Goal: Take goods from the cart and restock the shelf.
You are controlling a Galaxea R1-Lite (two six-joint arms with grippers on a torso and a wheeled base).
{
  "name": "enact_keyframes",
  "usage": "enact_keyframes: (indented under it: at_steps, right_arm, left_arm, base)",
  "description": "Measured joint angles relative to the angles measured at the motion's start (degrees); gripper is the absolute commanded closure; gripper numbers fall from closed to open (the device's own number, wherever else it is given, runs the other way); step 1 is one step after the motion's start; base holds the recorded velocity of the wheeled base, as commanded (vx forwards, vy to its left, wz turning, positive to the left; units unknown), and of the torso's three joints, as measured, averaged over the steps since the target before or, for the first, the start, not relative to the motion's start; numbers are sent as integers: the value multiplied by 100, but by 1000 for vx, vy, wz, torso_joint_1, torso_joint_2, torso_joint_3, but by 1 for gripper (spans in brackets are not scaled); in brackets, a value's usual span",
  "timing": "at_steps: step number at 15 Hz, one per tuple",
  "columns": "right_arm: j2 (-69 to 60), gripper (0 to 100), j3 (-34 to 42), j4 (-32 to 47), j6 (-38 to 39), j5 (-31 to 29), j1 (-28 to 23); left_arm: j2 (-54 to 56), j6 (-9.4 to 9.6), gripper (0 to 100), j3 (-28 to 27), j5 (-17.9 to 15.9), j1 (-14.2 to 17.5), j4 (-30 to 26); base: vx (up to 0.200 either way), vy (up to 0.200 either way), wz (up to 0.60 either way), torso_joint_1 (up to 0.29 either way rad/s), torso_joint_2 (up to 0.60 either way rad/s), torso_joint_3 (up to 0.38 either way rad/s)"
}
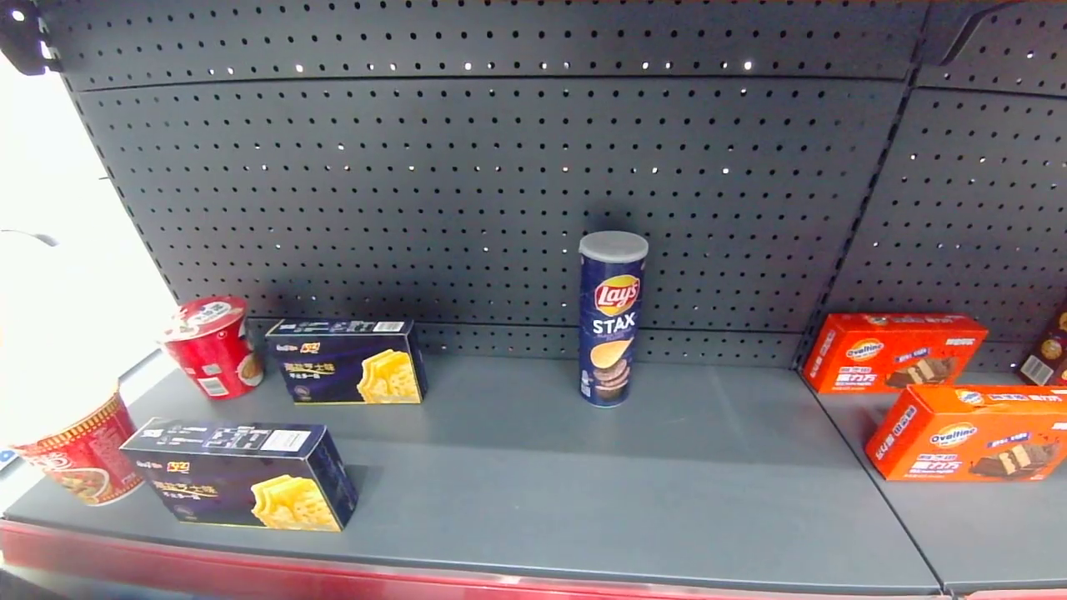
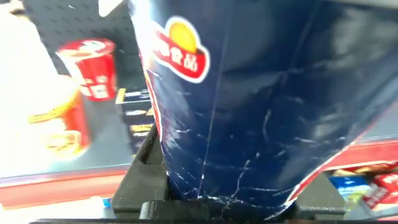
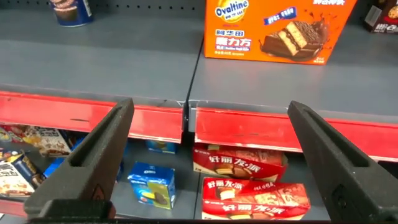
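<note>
Dark-blue glossy bag (image 2: 261, 106), seemingly snacks, clamped in your left gripper (image 2: 230, 199), not yet shelved | right gripper (image 3: 211, 155) gapes empty | grey metal shelf (image 1: 533, 483) has room left

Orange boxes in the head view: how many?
2: rear box by the back panel, front box before it, both in the right bay. Others may lie off-frame.

Dark grey perforated metal back panel (image 1: 500, 183) behind flat grey metal shelf deck (image 1: 625, 483), 2 adjoining bays; red front edge strip (image 1: 250, 571); bright white light (image 1: 50, 167) far left.
</note>
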State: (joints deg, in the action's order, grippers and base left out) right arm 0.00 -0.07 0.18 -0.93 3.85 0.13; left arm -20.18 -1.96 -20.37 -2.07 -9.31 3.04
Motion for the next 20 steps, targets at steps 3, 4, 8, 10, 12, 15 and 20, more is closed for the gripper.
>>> enact_keyframes:
  at_steps: [3, 4, 8, 10, 12, 15, 20]
  right_arm:
    - [0, 0, 0, -18, -255, 187, 17]
    - [0, 0, -2, -28, -284, 272, 24]
    - [0, 0, -9, -21, -433, 241, 33]
    - [10, 0, -11, -18, -251, 127, 11]
    - [151, 0, -15, 15, 63, 17, 124]
    - [532, 0, -96, -23, 22, -101, 400]
    - [1766, 0, -1407, -434, -585, 523, 700]
  left_arm:
    - [508, 247, 100, -339, 77, 394, -1187]
    - [670, 291, 100, -534, 99, 581, -1504]
    - [955, 384, 100, -901, 101, 924, -1932]
    - [987, 388, 100, -920, 101, 972, -2069]
    - [1003, 430, 100, -875, 106, 997, -2146]
    - [1073, 434, 100, -630, 117, 1022, -2098]
    - [1503, 425, 100, -60, 82, 1005, -2118]
  base:
    - [0, 0, 0, 0, 0, 0]
    - [0, 0, 0, 0, 0, 0]
    - [0, 0, 0, 0, 0, 0]
    - [0, 0, 0, 0, 0, 0]
    - [0, 0, 0, 0, 0, 0]
    - [0, 0, 0, 0, 0, 0]
    - [0, 0, 0, 0, 0, 0]
